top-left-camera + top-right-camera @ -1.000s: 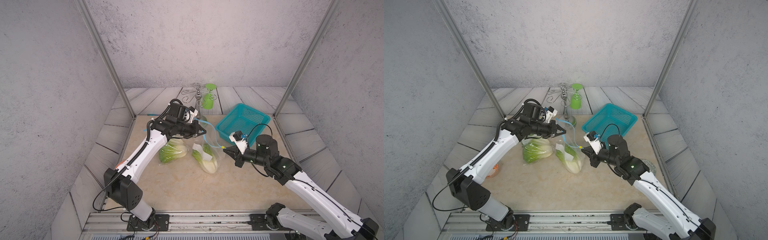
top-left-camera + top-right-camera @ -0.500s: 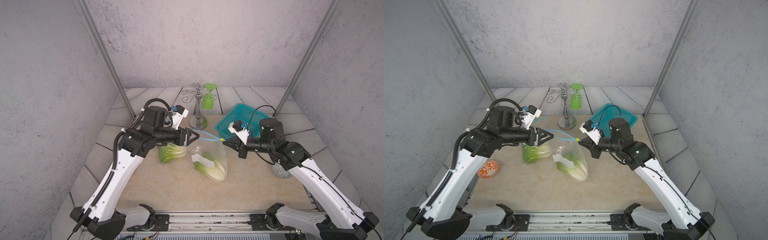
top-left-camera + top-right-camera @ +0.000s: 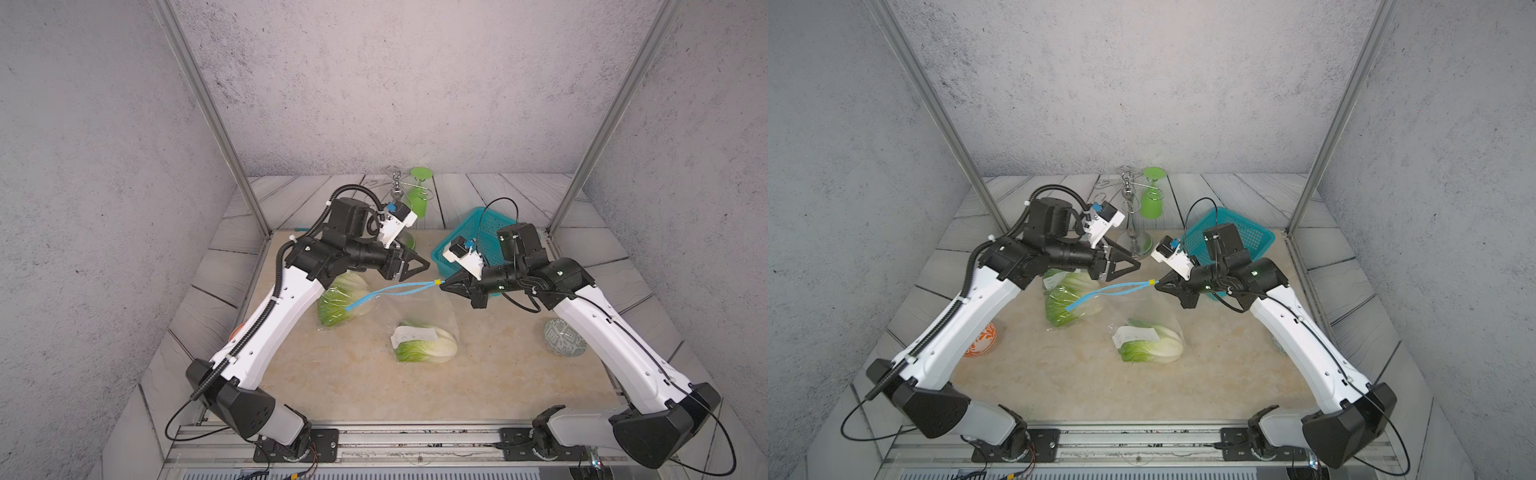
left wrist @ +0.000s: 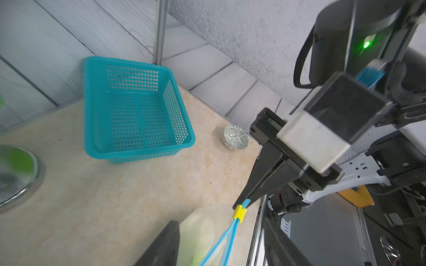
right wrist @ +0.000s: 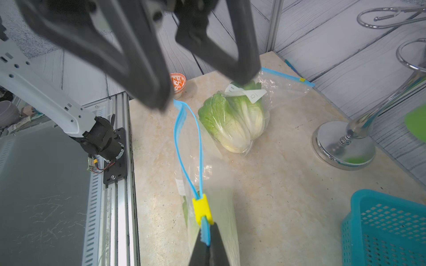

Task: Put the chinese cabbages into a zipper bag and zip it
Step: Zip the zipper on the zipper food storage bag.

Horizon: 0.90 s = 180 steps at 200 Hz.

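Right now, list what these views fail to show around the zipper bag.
- Cabbage in the held zipper bag: right wrist view, blurred behind plastic.
- Other cabbages: in both top views, left arm covers part.
- Orange bowl: in a top view, left arm covers half.

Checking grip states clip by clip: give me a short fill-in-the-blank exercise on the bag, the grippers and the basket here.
The right gripper pinches the zipper bag by its blue strip, beside the ____ slider.
The left gripper stands ____, holding nothing.
The teal basket is ____.
Missing: yellow; open; empty.
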{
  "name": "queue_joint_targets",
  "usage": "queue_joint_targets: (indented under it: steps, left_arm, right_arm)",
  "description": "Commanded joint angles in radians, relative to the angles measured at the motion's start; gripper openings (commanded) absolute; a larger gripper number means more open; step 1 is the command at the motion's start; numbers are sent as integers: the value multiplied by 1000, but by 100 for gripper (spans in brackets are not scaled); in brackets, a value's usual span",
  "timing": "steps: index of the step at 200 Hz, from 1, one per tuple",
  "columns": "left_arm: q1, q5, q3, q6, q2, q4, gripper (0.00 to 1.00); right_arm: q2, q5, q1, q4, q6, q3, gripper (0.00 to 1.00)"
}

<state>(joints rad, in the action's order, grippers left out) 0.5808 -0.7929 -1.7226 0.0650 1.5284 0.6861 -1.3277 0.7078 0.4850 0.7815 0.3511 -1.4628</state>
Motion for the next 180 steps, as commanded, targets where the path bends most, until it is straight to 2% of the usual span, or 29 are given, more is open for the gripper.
queue_joint_targets:
  steps: [1, 30, 55, 77, 168, 180]
  left_arm:
    - [13, -84, 9, -104, 16, -45, 61]
    - [13, -95, 55, -118, 44, -76, 55]
    - [18, -119, 78, -116, 57, -91, 39]
    - [19, -133, 90, -120, 55, -94, 31]
    - [48, -136, 69, -128, 95, -99, 30]
    - [48, -126, 67, -133, 94, -94, 26]
  right_arm:
    - [-35, 65, -22, -38, -7, -2, 0]
    - [-51, 102, -52, -88, -46, 13, 0]
    - [-63, 111, -53, -106, -71, 16, 0]
    - [-72, 114, -54, -106, -83, 15, 0]
    - [-68, 135, -57, -105, -106, 12, 0]
    - [-67, 137, -57, -105, -106, 14, 0]
